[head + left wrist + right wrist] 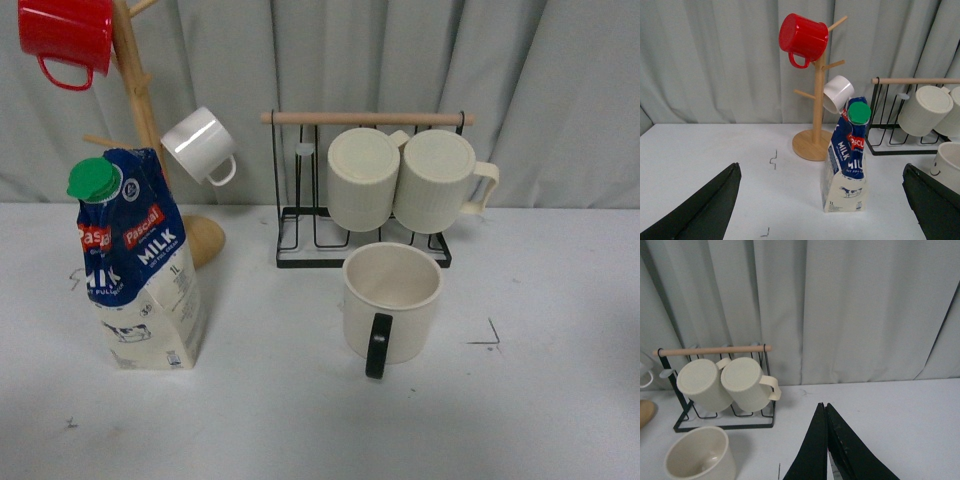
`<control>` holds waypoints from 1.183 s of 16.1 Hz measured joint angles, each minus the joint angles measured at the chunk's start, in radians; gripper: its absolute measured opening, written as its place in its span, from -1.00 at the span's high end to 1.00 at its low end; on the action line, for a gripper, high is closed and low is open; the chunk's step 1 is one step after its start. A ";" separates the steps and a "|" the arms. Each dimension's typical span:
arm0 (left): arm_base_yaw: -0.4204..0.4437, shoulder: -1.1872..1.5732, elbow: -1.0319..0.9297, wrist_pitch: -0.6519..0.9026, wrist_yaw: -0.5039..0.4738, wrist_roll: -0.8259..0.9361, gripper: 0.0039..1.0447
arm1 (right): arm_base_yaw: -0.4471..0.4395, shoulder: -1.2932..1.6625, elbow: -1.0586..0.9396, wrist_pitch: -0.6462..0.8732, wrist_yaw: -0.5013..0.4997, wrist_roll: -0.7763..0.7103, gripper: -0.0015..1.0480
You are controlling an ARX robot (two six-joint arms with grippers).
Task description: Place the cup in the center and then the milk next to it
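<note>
On the table [300, 420], front view: the cup [392, 300] stands upright near the middle, just in front of the rack [300, 262], black handle turned toward the robot; I judge that placing done.
Milk carton [140, 270]: upright at the left, well apart from the cup, so step 2 looks not yet done.
Contents: cup empty; carton capped green, inside unseen; 2 ribbed mugs [365, 180] lie on their sides in the rack, bases outward, insides hidden.
Mug tree [135, 90]: 1 red mug [65, 35] and 1 white mug [200, 145] hang from its pegs, out of the way.
Left wrist view: left pincer [821, 166] spread wide, holding nothing; the carton stands ahead of the gap, probably lined up for taking.
Right wrist view: right pincer [824, 407] closed tight on nothing, above bare table; the cup sits off to one side, apart from it.
</note>
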 joint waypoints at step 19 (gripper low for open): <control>0.000 0.000 0.000 0.000 0.000 0.000 -0.88 | -0.098 -0.489 -0.237 -0.243 -0.102 -0.001 0.96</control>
